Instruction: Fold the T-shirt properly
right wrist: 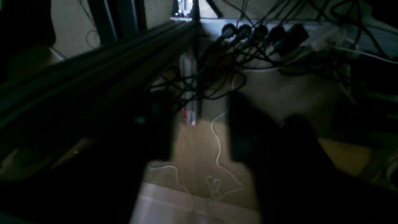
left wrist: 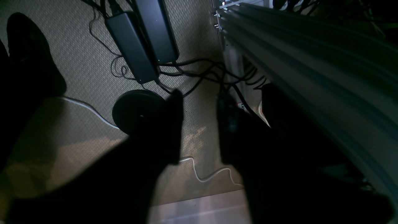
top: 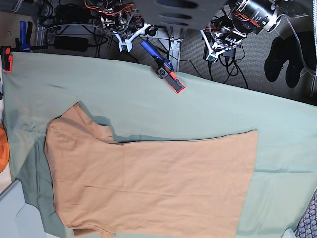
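The tan T-shirt [top: 148,181] lies spread flat on the sage-green tablecloth [top: 223,104]. Its hem is at the right and one sleeve [top: 74,124] points to the upper left. Both arms are pulled back beyond the table's far edge, well away from the shirt. My right gripper [top: 130,42] is at the top left, and my left gripper [top: 213,52] is at the top right. In the wrist views the left gripper [left wrist: 200,124] and the right gripper [right wrist: 200,127] are open and empty above the floor. The shirt does not show in either wrist view.
A blue-handled clamp [top: 166,69] grips the cloth at the far edge, and another clamp [top: 6,58] sits at the far left corner. Power bricks [left wrist: 140,43], cables and a power strip [right wrist: 258,31] lie on the floor. Black shoes [top: 282,54] stand at the back right.
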